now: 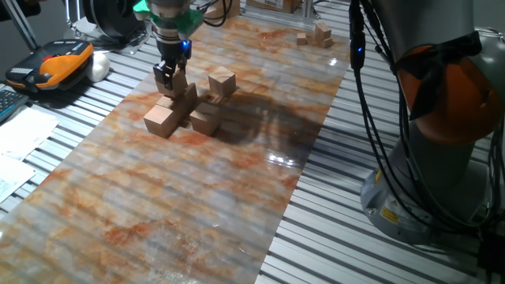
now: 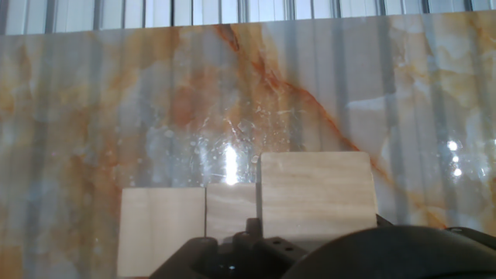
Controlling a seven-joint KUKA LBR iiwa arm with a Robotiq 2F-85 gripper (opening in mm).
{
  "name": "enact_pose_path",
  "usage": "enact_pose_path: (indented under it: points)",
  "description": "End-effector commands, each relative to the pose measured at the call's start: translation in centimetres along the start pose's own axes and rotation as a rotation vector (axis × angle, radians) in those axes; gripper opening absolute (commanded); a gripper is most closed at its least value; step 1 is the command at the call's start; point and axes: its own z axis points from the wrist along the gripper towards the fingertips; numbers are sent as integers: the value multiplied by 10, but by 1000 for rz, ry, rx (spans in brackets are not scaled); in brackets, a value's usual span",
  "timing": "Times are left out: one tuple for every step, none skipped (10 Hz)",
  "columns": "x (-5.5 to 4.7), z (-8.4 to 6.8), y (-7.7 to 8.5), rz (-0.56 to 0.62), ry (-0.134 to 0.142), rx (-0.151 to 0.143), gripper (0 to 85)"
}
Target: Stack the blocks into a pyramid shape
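My gripper [image 1: 171, 85] hangs low over a cluster of light-tan wooden blocks on the marbled mat. In the fixed view one block [image 1: 160, 120] lies at the cluster's front left, another block [image 1: 207, 117] at the front right, and a third block [image 1: 187, 96] is held between the fingers. A lone block [image 1: 222, 81] stands apart behind them. In the hand view, three blocks form a row: left block [image 2: 161, 229], middle block [image 2: 231, 208], and a larger-looking right block [image 2: 318, 200]. The dark fingertips are closed on a block.
Small wooden pieces [image 1: 316, 35] lie heaped at the mat's far end. An orange and black device [image 1: 55, 65] and papers [image 1: 24, 134] sit on the left. The arm's base [image 1: 430, 185] and hanging cables [image 1: 371, 102] stand to the right of the mat.
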Motion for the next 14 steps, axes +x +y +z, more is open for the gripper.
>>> enact_pose_path:
  points:
    - [0,0,-1,0,0,-1,0]
    - [0,0,-1,0,0,-1,0]
    - [0,0,-1,0,0,-3,0]
    - [1,1,0,2,0,-3,0]
    - [1,1,0,2,-2,-1,0]
    - [1,1,0,3,-2,-2,0]
    - [1,2,1,5,-3,-2,0]
    - [2,3,2,7,-5,-2,0]
    - [3,4,2,8,-8,-1,0]
    - [4,5,3,10,-8,-2,0]
    - [4,5,2,10,-8,-2,0]
    - [4,5,2,11,-8,-1,0]
    - [4,5,2,13,-9,0,0]
    - [4,5,2,13,-9,0,0]
